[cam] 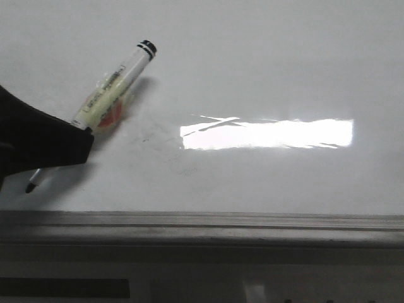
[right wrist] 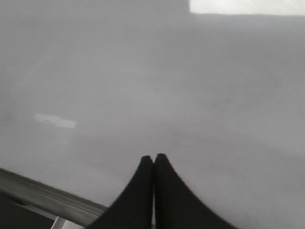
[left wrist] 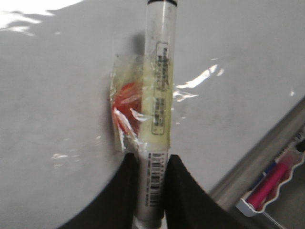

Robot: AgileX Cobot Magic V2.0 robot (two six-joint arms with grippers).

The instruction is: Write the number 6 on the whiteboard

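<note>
The whiteboard (cam: 265,63) is glossy white with a bright rectangular glare (cam: 268,134). No black digit 6 shows on it, only faint grey smudges (cam: 151,136). My left gripper (cam: 85,136) is at the left and shut on a white marker (cam: 117,82) that slants up to the right. Its black tip (cam: 29,187) points down near the board. In the left wrist view the gripper (left wrist: 151,160) clamps the marker (left wrist: 159,86), which has clear tape and a red-orange scrap (left wrist: 126,107) on it. My right gripper (right wrist: 153,157) is shut and empty over bare whiteboard (right wrist: 143,71).
A grey metal edge rail (cam: 202,224) runs along the board's near side, and also shows in the left wrist view (left wrist: 257,157) and the right wrist view (right wrist: 43,195). A white tray with a pink marker (left wrist: 271,183) lies beyond the rail.
</note>
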